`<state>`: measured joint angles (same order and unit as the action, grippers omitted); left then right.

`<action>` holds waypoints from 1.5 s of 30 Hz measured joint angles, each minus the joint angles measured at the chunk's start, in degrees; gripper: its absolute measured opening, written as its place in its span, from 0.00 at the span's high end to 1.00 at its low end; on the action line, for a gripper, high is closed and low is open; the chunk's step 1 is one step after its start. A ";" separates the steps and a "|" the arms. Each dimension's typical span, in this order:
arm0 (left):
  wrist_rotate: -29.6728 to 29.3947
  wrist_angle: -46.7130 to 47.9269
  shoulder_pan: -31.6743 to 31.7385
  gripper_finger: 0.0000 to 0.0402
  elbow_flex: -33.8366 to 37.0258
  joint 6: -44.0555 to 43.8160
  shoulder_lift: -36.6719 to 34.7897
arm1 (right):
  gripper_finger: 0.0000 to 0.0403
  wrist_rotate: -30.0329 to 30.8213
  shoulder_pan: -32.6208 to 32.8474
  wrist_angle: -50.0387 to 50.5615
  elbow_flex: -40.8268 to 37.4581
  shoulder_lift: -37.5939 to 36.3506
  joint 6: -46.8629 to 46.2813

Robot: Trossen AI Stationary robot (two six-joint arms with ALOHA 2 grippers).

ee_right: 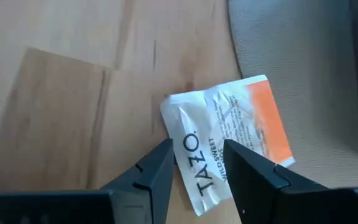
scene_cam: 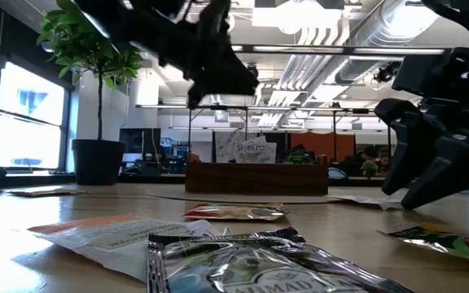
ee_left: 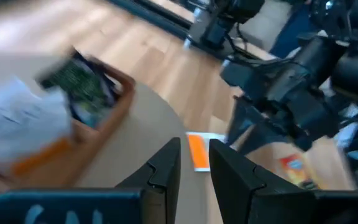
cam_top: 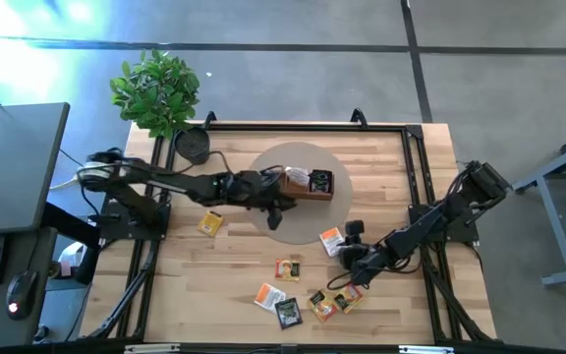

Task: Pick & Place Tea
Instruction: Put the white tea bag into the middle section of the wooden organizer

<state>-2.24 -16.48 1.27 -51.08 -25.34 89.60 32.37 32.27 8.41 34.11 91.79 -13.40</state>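
Observation:
My left gripper (cam_top: 277, 212) (ee_left: 194, 163) hangs over the round beige mat (cam_top: 263, 167), just near of the wooden tray (cam_top: 311, 187); its fingers are slightly open with nothing between them. The tray holds a white packet (ee_left: 17, 118) and a dark packet (ee_left: 79, 81). My right gripper (cam_top: 347, 254) (ee_right: 197, 163) is open, its fingers over a white-and-orange tea packet (ee_right: 229, 134) (cam_top: 332, 239) that lies flat, partly on the mat's edge. Several more packets lie on the table near its near edge: yellow (cam_top: 322, 305), black (cam_top: 288, 312), white-and-orange (cam_top: 270, 295).
A yellow packet (cam_top: 210, 223) lies left of the mat. A potted plant (cam_top: 157, 90) and dark pot (cam_top: 193, 145) stand at the far left corner. A black frame rail (cam_top: 416, 177) runs along the table's sides. Bare wood shows between mat and near packets.

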 joint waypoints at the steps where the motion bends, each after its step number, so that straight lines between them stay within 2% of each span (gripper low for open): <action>1: 1.25 -2.14 0.48 0.79 0.01 -2.11 1.69 | 0.66 0.32 0.00 0.10 -0.04 0.00 0.30; 5: 5.86 -8.94 2.27 0.79 -1.66 -8.81 9.43 | 0.66 1.50 -0.04 0.64 -0.06 0.00 0.56; 16: 16.79 -8.21 1.28 0.79 -17.05 -11.19 27.70 | 0.66 1.63 -0.07 0.56 -0.11 0.00 0.47; 19: 16.31 -1.17 0.96 0.79 -22.11 -11.10 29.49 | 0.66 1.58 -0.07 0.41 -0.11 0.00 0.47; 23: 11.84 13.90 0.63 0.79 -28.61 -9.93 31.87 | 0.66 1.57 -0.05 0.26 -0.11 0.01 0.47; 25: 11.32 17.58 0.49 0.79 -30.67 -8.54 31.96 | 0.66 1.63 -0.04 0.26 -0.11 0.02 0.47; 37: 9.12 16.64 -1.24 0.79 -31.45 -9.01 31.64 | 0.66 1.63 -0.13 -0.16 -0.13 0.02 0.47; 45: 11.06 13.96 -1.32 0.79 -31.51 -11.89 33.97 | 0.66 1.77 -0.13 -0.60 -0.15 0.03 1.83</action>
<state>8.82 -2.52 -0.05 -82.59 -37.23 123.57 34.14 32.14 7.80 33.95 91.82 -11.57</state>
